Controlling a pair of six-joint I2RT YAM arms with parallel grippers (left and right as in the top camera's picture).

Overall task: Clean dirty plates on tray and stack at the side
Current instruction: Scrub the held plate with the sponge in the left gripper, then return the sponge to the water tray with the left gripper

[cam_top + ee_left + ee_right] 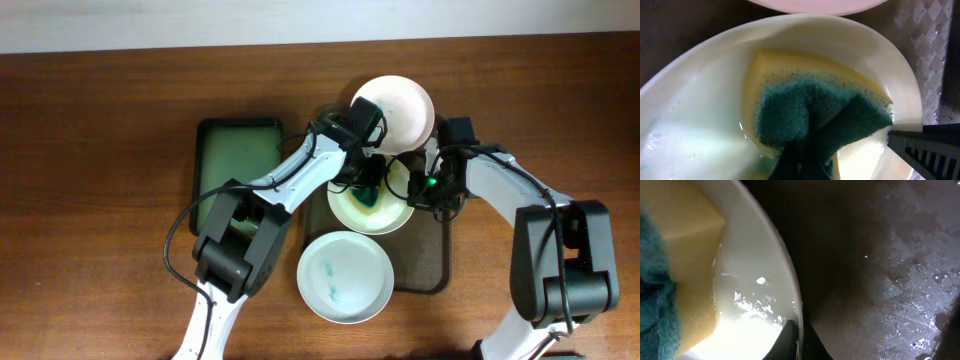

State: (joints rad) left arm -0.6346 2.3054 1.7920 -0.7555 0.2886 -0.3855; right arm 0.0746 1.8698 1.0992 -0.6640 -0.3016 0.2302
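Wide view first: the wooden table (pixel 100 150) carries a dark tray (pixel 432 270) at centre right and a green tray (pixel 235 150) to its left. Three plates are in play, and no pile shows anywhere yet, so the stacking is all still to do.

The lower plate (pixel 345 277) sits at the bottom centre, overlapping the dark tray's edge and streaked blue-green. That one looks uncleaned.

The upper plate (pixel 405 105) sits at the top edge of the dark tray; whether it is clean is hard to tell.

Now the action: the middle plate (pixel 350 215) sits on the dark tray at frame centre and is being scrubbed, so this looks like the early-to-middle stretch of the job.

The sponge (pixel 810 110) lies green face up in the wet bowl. The left gripper (pixel 368 185) has its fingers clamped on it. The right gripper (pixel 425 188) pinches the plate's right rim, steadying it.
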